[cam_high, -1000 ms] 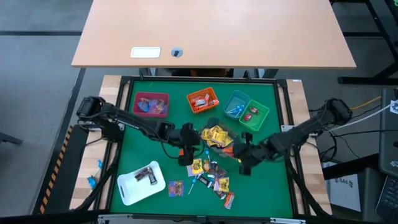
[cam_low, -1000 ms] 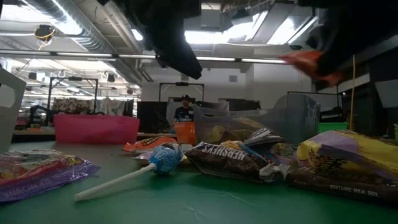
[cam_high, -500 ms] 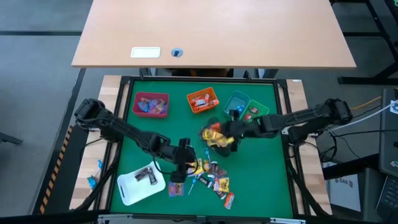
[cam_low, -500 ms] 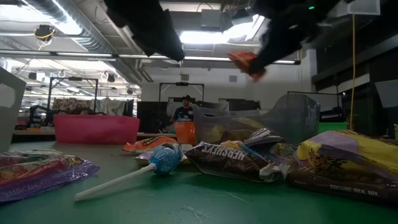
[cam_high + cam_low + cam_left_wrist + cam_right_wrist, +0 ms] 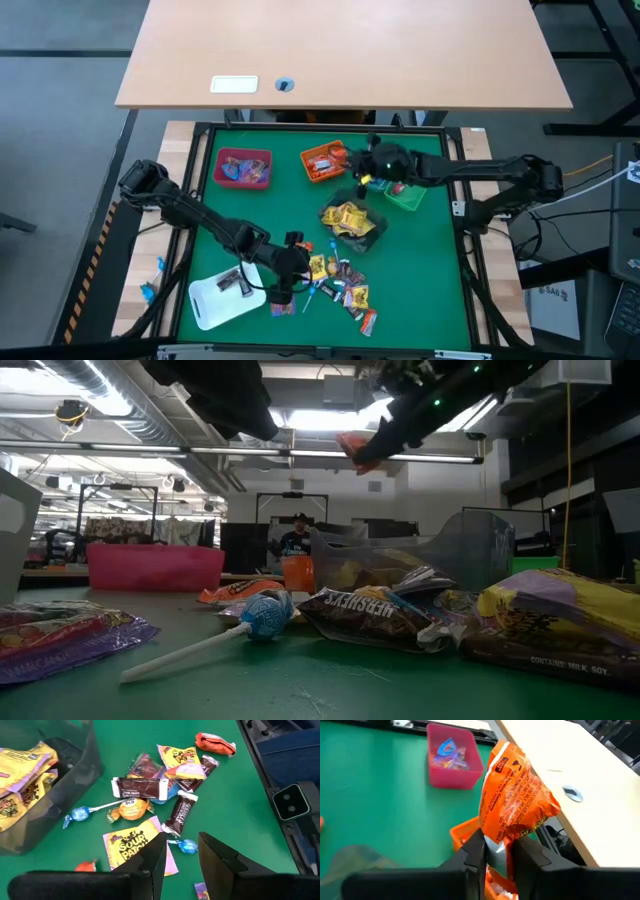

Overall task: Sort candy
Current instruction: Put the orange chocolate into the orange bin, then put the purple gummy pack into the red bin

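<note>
Right gripper (image 5: 496,852) pinched 1 orange packet (image 5: 517,795) by its crimped lower edge; light, crinkly, probably slippery. Left gripper (image 5: 178,851) hung empty, parted.

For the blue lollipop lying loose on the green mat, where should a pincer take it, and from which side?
Probably the white stick, from straight above with the fingers across it: the blue lollipop lies flat, its stick is thin and bare, while its round head sits close to the dark bin.

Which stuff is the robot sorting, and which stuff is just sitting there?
Sorting job: orange packet shut in the right gripper; loose candy pile under the open left gripper; pink bin; orange bin.

Just lying about: white label on the wooden desk.
</note>
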You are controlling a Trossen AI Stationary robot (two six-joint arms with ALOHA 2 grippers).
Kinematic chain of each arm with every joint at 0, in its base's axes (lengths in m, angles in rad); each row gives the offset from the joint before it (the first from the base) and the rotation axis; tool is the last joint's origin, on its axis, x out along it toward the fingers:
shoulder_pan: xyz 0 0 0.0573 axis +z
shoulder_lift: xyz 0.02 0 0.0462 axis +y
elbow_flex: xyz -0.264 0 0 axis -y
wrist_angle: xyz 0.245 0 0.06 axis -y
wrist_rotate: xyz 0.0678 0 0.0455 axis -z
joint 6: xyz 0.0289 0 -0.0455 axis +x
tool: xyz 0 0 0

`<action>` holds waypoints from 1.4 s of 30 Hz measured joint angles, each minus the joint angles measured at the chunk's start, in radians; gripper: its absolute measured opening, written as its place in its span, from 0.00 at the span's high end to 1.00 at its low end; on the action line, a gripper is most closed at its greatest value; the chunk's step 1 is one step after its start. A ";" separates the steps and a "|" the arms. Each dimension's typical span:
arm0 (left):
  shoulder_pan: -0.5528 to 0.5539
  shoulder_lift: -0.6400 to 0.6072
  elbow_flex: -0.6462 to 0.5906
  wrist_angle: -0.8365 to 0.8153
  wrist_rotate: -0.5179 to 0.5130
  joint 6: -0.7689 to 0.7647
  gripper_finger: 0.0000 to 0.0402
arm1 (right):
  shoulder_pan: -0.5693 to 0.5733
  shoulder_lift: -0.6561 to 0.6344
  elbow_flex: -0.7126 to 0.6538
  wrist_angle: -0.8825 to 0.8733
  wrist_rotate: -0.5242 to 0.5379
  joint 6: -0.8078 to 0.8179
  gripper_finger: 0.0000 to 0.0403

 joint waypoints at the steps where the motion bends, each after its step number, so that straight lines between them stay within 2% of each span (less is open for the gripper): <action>1: 0.000 0.000 0.000 0.000 -0.007 0.003 0.75 | -0.020 0.004 0.000 0.009 -0.020 0.000 0.83; 6: 0.000 0.000 0.000 0.000 -0.081 0.007 0.75 | -0.095 0.067 0.000 0.105 -0.086 0.000 0.83; 18: -0.017 0.000 0.000 -0.001 -0.081 -0.053 0.75 | -0.133 0.181 0.000 0.136 -0.081 0.000 0.82; 23: -0.040 0.000 0.000 -0.002 -0.074 -0.069 0.75 | -0.133 0.181 0.000 0.138 -0.082 0.000 0.71; 31: -0.047 0.000 0.000 -0.032 -0.016 -0.225 0.74 | -0.133 0.181 0.000 0.137 -0.080 0.000 0.47; 36: -0.047 0.000 -0.001 -0.059 0.028 -0.321 0.67 | -0.133 0.181 0.000 0.128 -0.080 0.000 0.39; 42: -0.065 0.007 -0.001 -0.059 0.058 -0.342 0.55 | -0.133 0.181 0.000 0.122 -0.079 0.000 0.35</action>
